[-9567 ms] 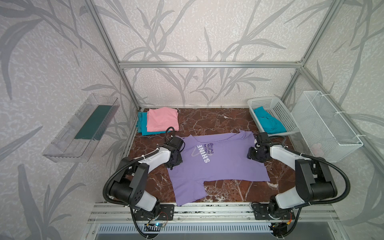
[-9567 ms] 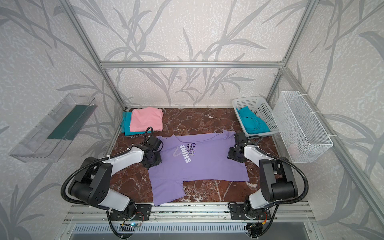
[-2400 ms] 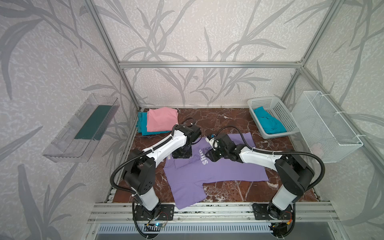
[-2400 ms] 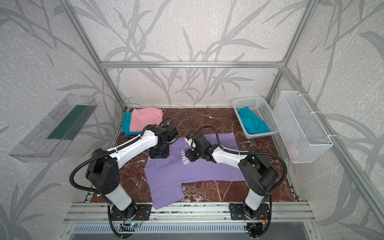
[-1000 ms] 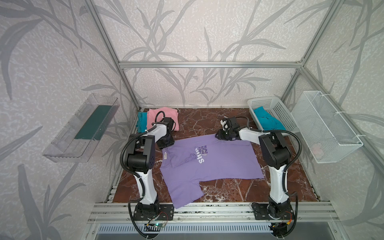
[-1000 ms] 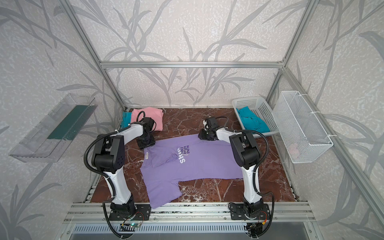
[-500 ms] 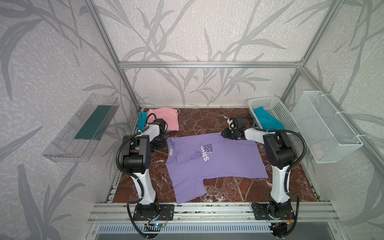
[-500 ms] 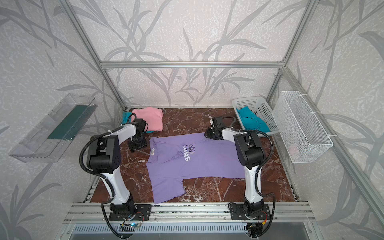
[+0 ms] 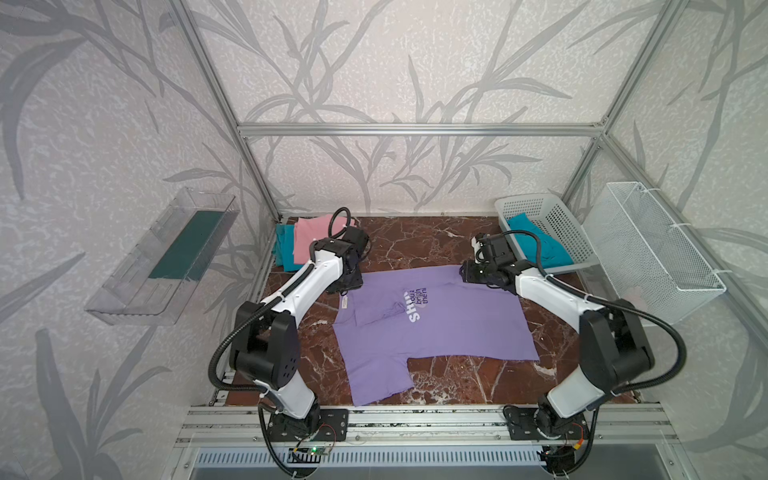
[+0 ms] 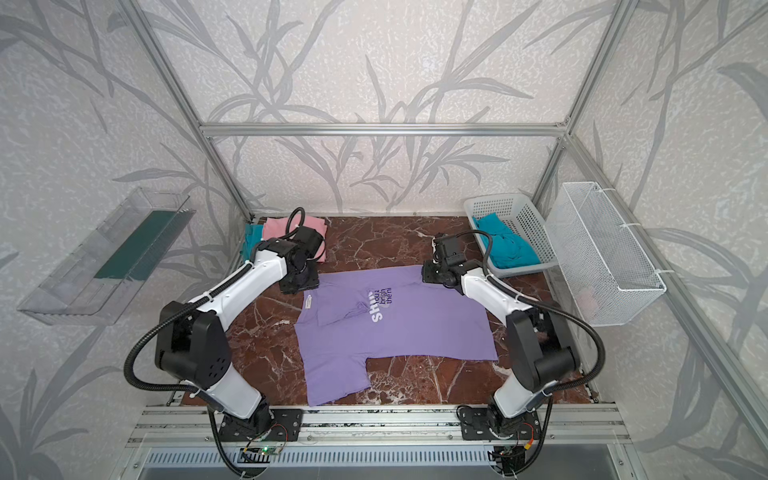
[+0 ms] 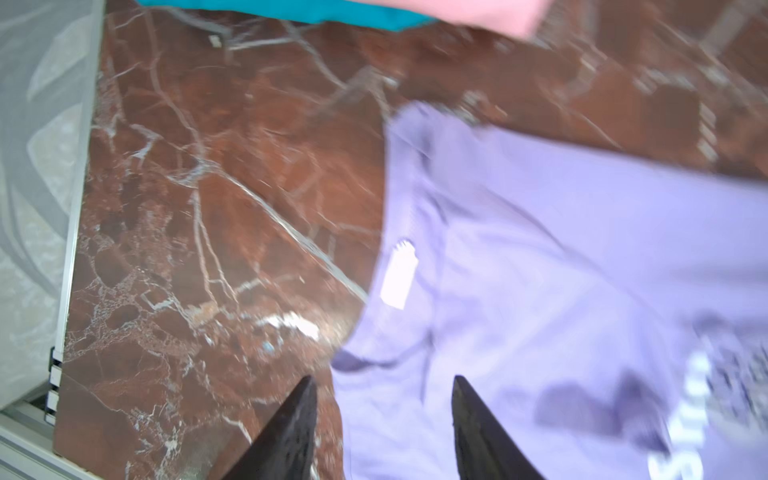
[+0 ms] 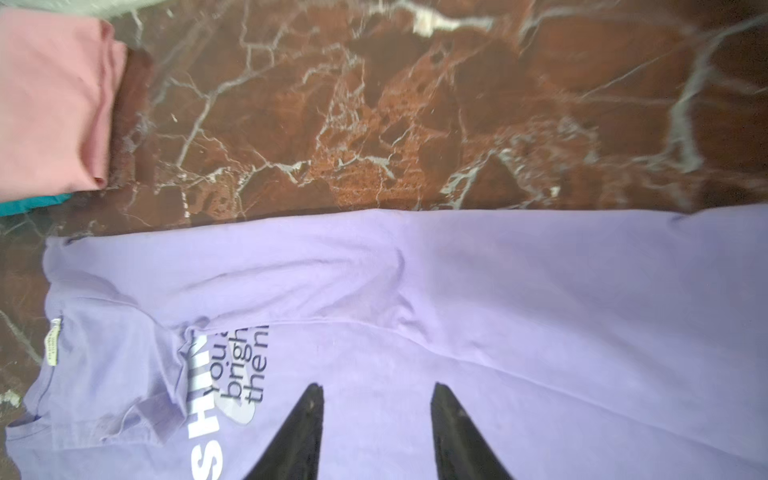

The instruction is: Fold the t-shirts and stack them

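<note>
T-shirt (image 9: 436,328) in lavender lies flat on the desk (image 9: 415,245) for folding; left end effector (image 11: 382,380) and right end effector (image 12: 376,386) hover half-open, empty.

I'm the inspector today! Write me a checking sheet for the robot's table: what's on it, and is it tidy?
Surface: brown marble table with white veins.
Job's things: lavender t-shirt spread in the middle, one sleeve sticking out at the front; pink t-shirt folded on a folded teal t-shirt, back left; crumpled teal t-shirt in the white basket, back right.
Clutter: nothing seen.
Grippers: left gripper and right gripper both open, empty, above the lavender t-shirt's far edge.
Cables: black hoses loop along both arms.
Surroundings: leaf-pattern walls, metal frame, wire basket on the right wall, clear tray on the left wall.
</note>
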